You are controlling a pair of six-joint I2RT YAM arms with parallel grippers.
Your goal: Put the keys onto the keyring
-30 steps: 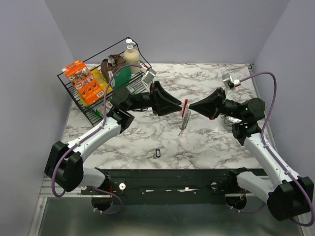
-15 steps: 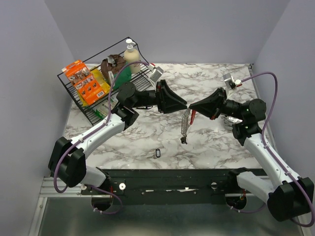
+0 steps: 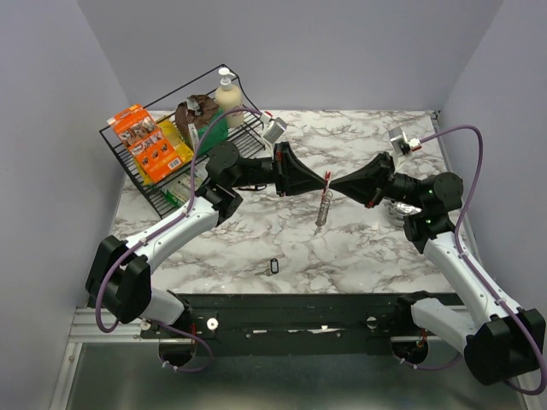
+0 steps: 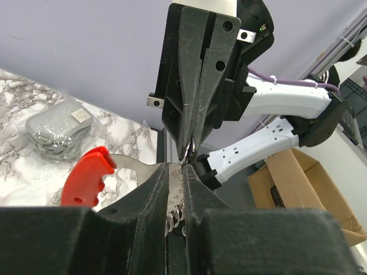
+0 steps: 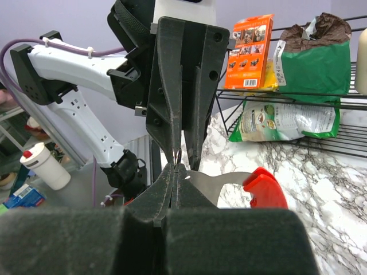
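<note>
small dark oval key with a pale centre lies flat on the white marble table near the front edge. it's at 7 o'clock from the keyring, well apart, nothing touching it. only one key i can make out.

mid-table: keyring, a red curved clip on a silvery ribbed metal chain, is held between both arms. left gripper comes in from 9 o'clock, right gripper from 3 o'clock, tips almost meeting at the keyring's top. chain hangs toward 6 o'clock; can't tell if its lower end touches the table.

left wrist view: left jaws pinched nearly closed, chain links in the slit. right wrist view: right jaws tight on the flat silver tab that runs to the red clip.

crumpled silver pouch lies on the table at 3 o'clock, beside the right arm.

far left, 10 o'clock: black wire rack holding an orange box, green bag and cream pump bottle.
</note>
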